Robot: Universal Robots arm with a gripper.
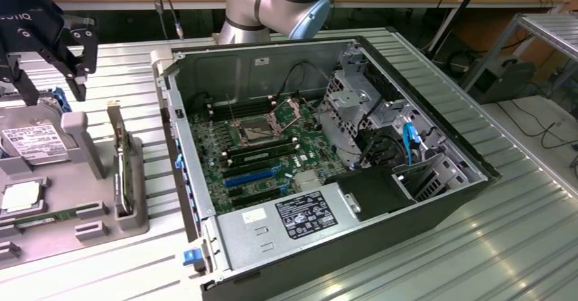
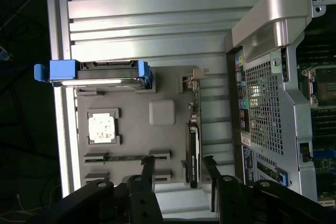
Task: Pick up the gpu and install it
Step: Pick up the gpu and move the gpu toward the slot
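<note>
Right, from my remote seat I see the pincer hanging at about ten o'clock in the exterior view, above the grey fixture on the ribbed metal desk. Its two dark fingers stand spread apart with nothing between them, so I read it as open and empty.

The gpu is parked on its long edge in a slot of that fixture, at roughly nine o'clock in the exterior view, just beside the open computer case. It is not installed; the motherboard lies exposed inside the case near the centre.

Through the wrist camera I look down past the pincer onto the gpu, which shows edge-on as a thin dark strip. It sits between the lines of the two fingers, closer to one than the other, and I see no contact.

On the fixture I also make out a boxy drive with blue tabs, a square processor chip and a narrow memory strip. The case's perforated rear panel is just beside the fixture.
</note>
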